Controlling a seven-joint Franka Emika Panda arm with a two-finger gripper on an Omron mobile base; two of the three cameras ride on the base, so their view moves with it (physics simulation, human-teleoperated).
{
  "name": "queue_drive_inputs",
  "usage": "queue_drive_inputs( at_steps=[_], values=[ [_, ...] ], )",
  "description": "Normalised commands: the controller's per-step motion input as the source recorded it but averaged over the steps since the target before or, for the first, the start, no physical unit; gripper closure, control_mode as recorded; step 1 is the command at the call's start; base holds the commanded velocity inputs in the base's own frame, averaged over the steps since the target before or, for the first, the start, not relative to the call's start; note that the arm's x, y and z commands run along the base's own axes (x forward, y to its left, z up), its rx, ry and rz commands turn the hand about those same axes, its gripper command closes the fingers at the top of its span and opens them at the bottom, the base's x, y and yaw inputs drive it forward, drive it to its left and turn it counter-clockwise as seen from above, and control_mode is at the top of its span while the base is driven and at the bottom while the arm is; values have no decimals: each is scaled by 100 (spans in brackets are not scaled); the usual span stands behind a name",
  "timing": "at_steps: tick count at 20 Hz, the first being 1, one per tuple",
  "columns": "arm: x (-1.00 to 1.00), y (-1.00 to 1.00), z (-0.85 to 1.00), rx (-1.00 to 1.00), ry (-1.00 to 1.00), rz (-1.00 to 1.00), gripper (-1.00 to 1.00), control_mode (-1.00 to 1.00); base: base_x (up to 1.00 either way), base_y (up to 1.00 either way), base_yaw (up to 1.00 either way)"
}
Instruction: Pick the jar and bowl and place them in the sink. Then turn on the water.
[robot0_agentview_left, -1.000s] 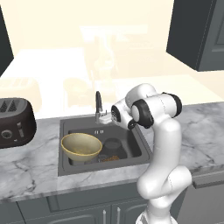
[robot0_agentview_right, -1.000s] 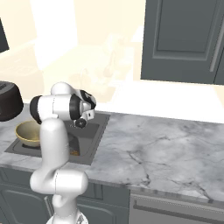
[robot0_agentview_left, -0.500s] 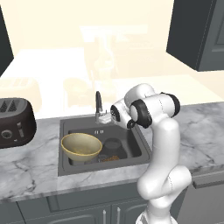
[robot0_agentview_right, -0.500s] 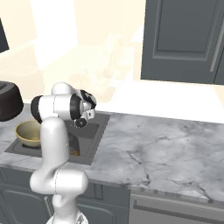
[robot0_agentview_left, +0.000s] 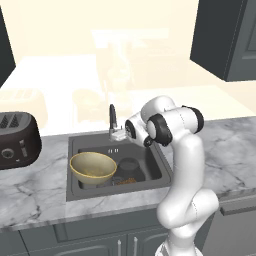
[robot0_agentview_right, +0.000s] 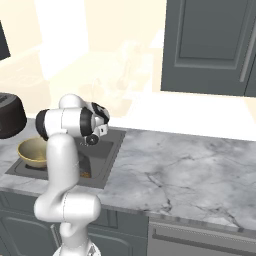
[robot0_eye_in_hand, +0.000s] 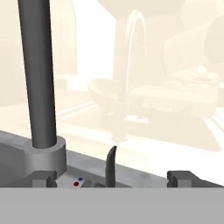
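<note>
A: Dark grey sink (robot0_agentview_left: 75, 145), recessed in the marble counter (robot0_agentview_right: 190, 175). Where do the task's things lie?

B: Bowl (robot0_agentview_left: 93, 167), yellowish-tan, sits in the basin's left half, tipped slightly. Jar (robot0_agentview_left: 128, 172) is in the basin just right of it, low near the bottom; brown granules visible, and the lid and glass are hard to separate from the dark basin.

A: And from the right base view?

B: Bowl (robot0_agentview_right: 33, 152) shows at the sink's left end, partly behind the arm. Jar is partly hidden there.

A: Tap?

B: Dark gooseneck tap (robot0_agentview_left: 112, 116) at the back edge. In the hand view its stem (robot0_eye_in_hand: 37, 78) stands thick and upright at left, with a slim dark lever (robot0_eye_in_hand: 111, 166) just right of its base.

A: Gripper?

B: Gripper (robot0_agentview_left: 118, 135) is level with the tap's base, close against it. Fingers spread wide, one tip at each lower side of the hand view, the lever between them, untouched. Nothing held.

A: Water?

B: No stream under the spout.

A: Anything else?

B: Black toaster (robot0_agentview_left: 15, 141) on the counter, left of the sink.
</note>
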Motion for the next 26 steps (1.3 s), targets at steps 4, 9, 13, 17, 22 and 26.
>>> queue_drive_inputs(
  at_steps=[4,9,13,17,22,26],
  values=[
    [23,11,0,0,0,0,-100,-100,0,0,0],
    [14,1,-1,0,0,0,-100,-100,0,0,0],
    [13,1,-1,0,0,0,-100,-100,0,0,0],
    [0,0,0,0,0,0,-100,-100,0,0,0],
    [0,0,0,1,0,0,-100,-100,0,0,0],
    [-2,0,6,3,0,0,-100,-100,0,0,0]
  ],
)
